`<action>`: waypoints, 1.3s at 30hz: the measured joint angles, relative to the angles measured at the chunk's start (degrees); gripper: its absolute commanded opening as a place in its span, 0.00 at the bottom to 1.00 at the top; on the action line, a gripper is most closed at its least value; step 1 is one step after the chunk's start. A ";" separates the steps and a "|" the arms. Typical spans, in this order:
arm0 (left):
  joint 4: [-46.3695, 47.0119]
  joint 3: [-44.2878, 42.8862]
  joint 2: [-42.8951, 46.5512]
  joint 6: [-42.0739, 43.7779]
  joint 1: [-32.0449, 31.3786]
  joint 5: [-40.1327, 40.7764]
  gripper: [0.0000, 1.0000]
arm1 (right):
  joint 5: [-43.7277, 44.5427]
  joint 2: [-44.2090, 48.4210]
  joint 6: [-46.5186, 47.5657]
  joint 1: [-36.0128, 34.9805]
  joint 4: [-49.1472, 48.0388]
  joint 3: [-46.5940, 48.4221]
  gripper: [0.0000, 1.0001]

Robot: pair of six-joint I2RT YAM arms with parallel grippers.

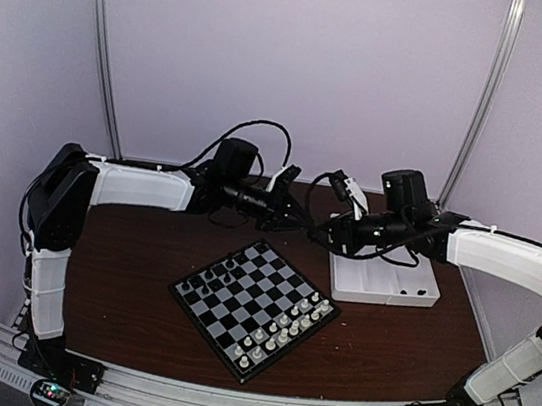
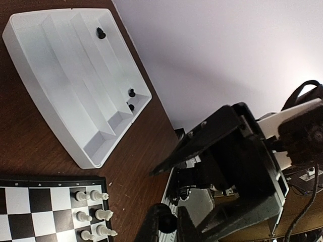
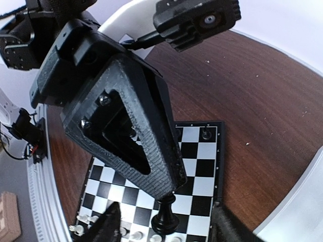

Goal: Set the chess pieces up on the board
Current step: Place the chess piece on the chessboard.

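Note:
My left gripper (image 1: 299, 217) hangs above the board's (image 1: 254, 307) far corner, shut on a black chess piece (image 3: 165, 218) whose round base shows between its fingers in the left wrist view (image 2: 166, 221). My right gripper (image 1: 323, 233) faces it tip to tip. Its jaws are open, one on each side of the held piece (image 3: 165, 214), not touching it. The left gripper's ribbed finger (image 3: 146, 146) fills the right wrist view. Several black pieces (image 1: 215, 276) stand on the board's left side, and one stands on a corner square (image 3: 206, 134).
White chessmen (image 1: 283, 331) fill the board's right side and show in the left wrist view (image 2: 93, 214). A white compartment tray (image 1: 381, 279) lies right of the board; three black pieces (image 2: 131, 93) lie in its end compartment. Brown table, white walls behind.

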State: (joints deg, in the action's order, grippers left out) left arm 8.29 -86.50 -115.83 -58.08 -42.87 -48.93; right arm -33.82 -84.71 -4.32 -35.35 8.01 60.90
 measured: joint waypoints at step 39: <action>-24.30 24.57 25.00 41.27 0.00 53.48 0.00 | 42.88 19.76 -8.11 6.43 -8.98 -26.36 1.00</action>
State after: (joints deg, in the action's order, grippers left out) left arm -16.01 -61.93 -90.83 -16.82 -42.87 4.56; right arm 9.06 -64.95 -12.43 -28.93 -0.97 34.54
